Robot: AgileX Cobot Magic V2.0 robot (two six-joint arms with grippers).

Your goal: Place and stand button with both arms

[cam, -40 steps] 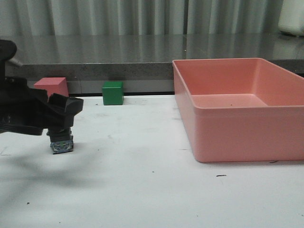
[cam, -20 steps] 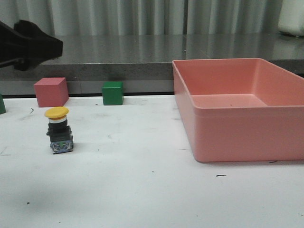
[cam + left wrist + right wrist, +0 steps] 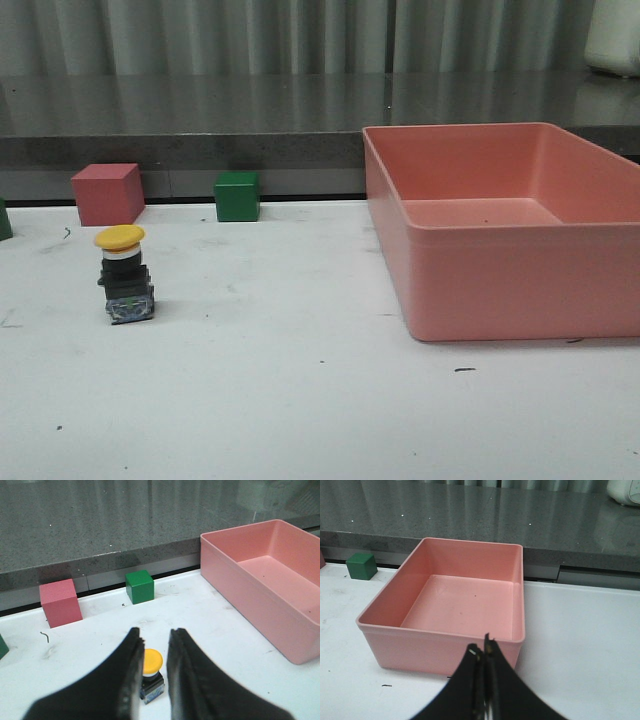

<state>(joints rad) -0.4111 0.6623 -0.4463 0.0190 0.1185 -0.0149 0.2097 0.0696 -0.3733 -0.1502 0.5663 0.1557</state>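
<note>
White table carries the button upright on its base, near the red cube, so I lift my slightly parted left pincer straight away without brushing the cap, right pincer closed and empty.

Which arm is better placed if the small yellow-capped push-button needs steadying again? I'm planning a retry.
Probably the left. The small yellow-capped push-button stands upright just beyond the left gripper, whose fingers are parted. The right gripper, fingers together, faces the pink plastic bin and sees no button.
</note>
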